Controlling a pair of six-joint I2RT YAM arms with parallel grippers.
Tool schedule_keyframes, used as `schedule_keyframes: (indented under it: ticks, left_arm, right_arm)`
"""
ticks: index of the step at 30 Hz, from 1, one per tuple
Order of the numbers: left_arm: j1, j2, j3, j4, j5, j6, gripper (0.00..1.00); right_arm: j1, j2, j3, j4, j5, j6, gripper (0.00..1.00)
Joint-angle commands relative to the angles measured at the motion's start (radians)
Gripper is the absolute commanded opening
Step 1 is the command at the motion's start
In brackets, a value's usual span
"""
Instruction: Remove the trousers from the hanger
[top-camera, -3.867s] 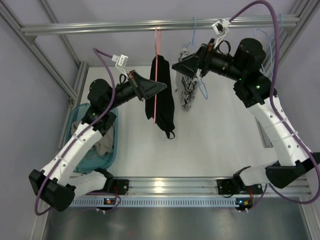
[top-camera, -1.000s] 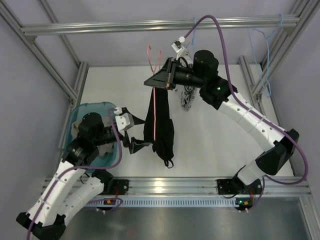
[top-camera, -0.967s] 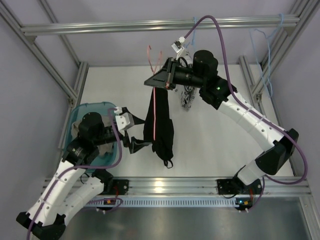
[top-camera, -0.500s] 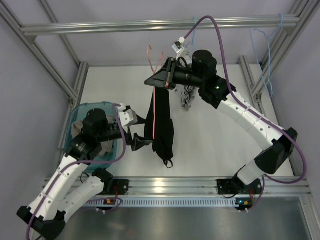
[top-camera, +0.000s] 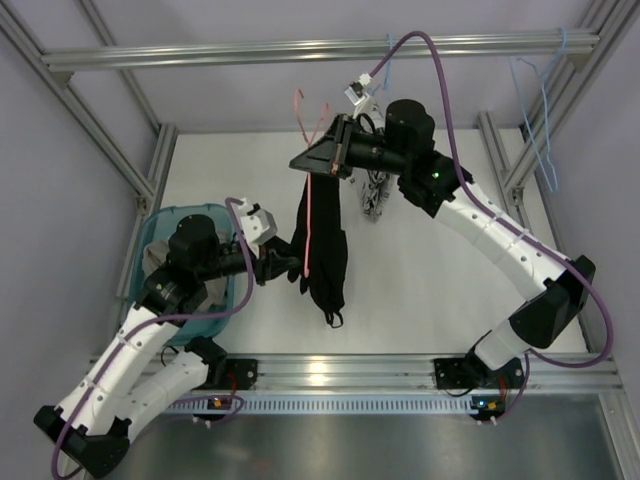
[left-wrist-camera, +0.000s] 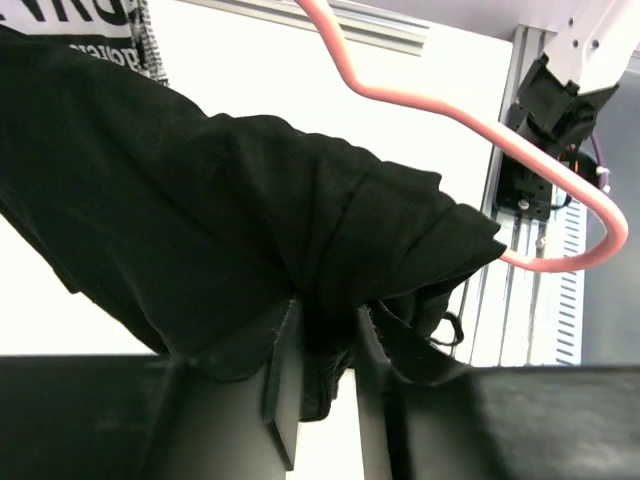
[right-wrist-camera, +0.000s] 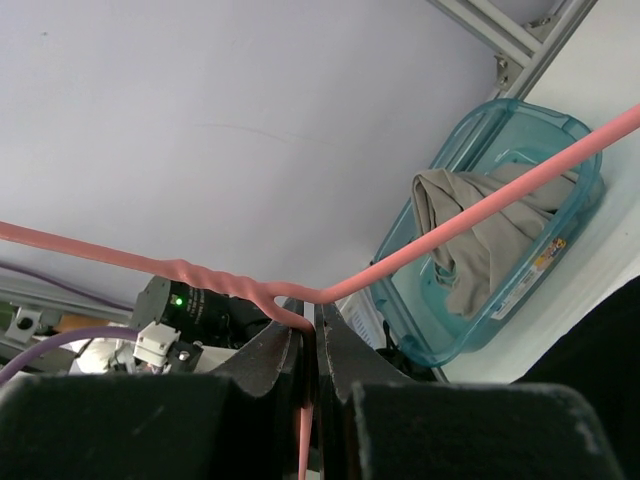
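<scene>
The left tool has come in from the near left and now pinches a fold of the trousers. They still drape over the hanger, which the right tool clamps at the neck above the tabletop. Pulling off can likely begin.

Centre: trousers draped on a hanger block the middle of the table.
9 o'clock of the trousers: left gripper pinches the cloth; its arm and the bin fill that side.
12 o'clock: right gripper clamps the hanger neck; top rail beyond.
1 o'clock: patterned garment hangs under the right arm.
2 o'clock, far corner: blue hangers.
3 to 5 o'clock: bare table up to the right forearm.
6 o'clock: bare strip before the near rail.
</scene>
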Motion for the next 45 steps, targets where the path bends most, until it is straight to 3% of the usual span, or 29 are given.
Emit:
schedule_keyframes:
  ticks: [1, 2, 3, 4, 13, 20, 31, 45]
  left_arm:
    - [-0.003, 0.003, 0.041, 0.096, -0.026, -0.049, 0.22]
    - [-0.003, 0.002, 0.050, 0.096, -0.028, -0.072, 0.17]
    - [-0.003, 0.002, 0.055, 0.097, -0.044, -0.083, 0.03]
    - [-0.003, 0.002, 0.059, 0.096, -0.061, -0.100, 0.00]
    - [-0.003, 0.017, 0.170, 0.119, -0.173, -0.282, 0.00]
    - [0.006, 0.085, 0.357, 0.163, -0.187, -0.371, 0.00]
    - [0.050, 0.177, 0.611, 0.235, -0.261, -0.456, 0.00]
    - [0.174, 0.184, 0.764, 0.252, -0.396, -0.515, 0.00]
  right_arm:
    - [-0.012, -0.034, 0.012, 0.075, -0.026, 0.022, 0.00]
    - [-0.015, -0.036, 0.002, 0.075, -0.033, 0.019, 0.00]
    - [-0.019, -0.042, -0.002, 0.073, -0.034, 0.016, 0.00]
    - [-0.027, -0.043, -0.008, 0.073, -0.036, 0.013, 0.00]
    - [-0.072, -0.095, -0.128, 0.100, -0.095, -0.059, 0.00]
    - [-0.079, -0.123, -0.237, 0.109, -0.108, -0.097, 0.00]
    - [-0.085, -0.140, -0.321, 0.095, -0.103, -0.157, 0.00]
    - [-0.090, -0.152, -0.393, 0.092, -0.105, -0.185, 0.00]
